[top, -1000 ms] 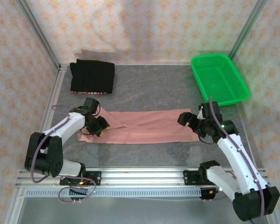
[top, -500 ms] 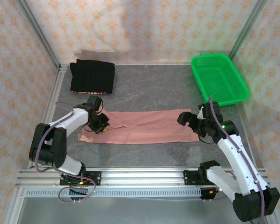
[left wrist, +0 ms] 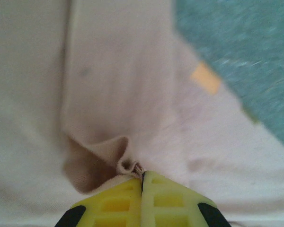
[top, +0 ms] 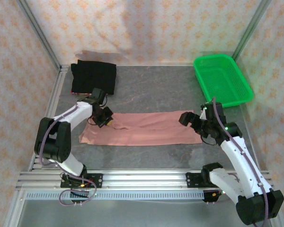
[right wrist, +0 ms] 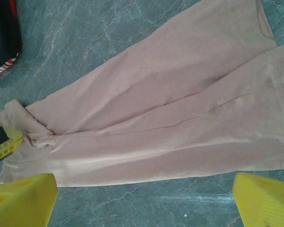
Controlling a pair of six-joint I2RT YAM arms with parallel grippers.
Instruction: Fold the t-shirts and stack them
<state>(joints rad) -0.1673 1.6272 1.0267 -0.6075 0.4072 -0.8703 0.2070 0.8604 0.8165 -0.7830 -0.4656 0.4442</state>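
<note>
The dusty-pink t-shirt (top: 146, 128) lies folded into a long strip across the middle of the table, print hidden. My left gripper (top: 105, 120) is at its upper left corner, shut on a pinch of the pink t-shirt (left wrist: 128, 165), yellow fingers (left wrist: 165, 201) pressed together. The same pink cloth (right wrist: 180, 123) spreads under my right gripper (top: 189, 120), which hovers open over the strip's right end with nothing between its fingers (right wrist: 21, 198). The black t-shirt (top: 93, 78) lies folded at the back left, a red edge showing at its front.
A green mesh basket (top: 222, 79) stands at the back right. Patterned walls and metal posts close in the table on three sides. An aluminium rail (top: 146, 182) runs along the near edge by the arm bases.
My left gripper has closed on the pink t-shirt's left end and moved back and slightly right with it, drawing the corner up. The right arm has barely moved.
</note>
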